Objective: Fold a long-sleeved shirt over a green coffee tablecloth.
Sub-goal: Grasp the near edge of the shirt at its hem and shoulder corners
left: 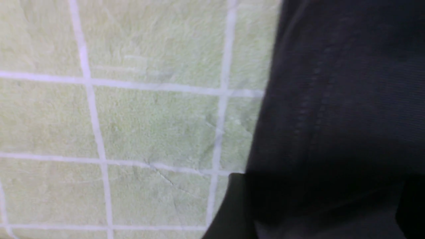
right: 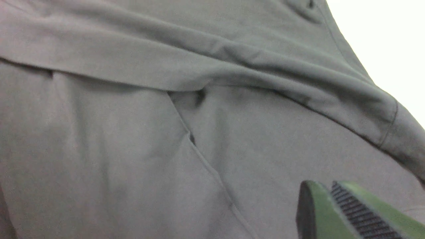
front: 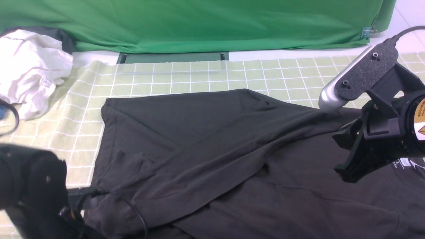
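Front view has the long-sleeved shirt lying lengthwise left-to-right on the green coffee tablecloth, neck end beneath the right gripper, fingers nearly closed, empty; left gripper at the hem edge, fingers seemingly spread

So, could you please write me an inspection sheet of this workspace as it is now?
Surface: green coffee tablecloth, gridded, mostly flat, rumpled at the far left.
Job's things: long-sleeved shirt spread on it, a sleeve lying diagonally across the body.
Clutter: white garment crumpled at the far left.
Grippers: left gripper open at the shirt's edge; right gripper nearly shut, nothing between its jaws, above the shirt.
Cables: left gripper's black cable arches above the shirt's near left part.
Surroundings: plain green fabric hangs behind.
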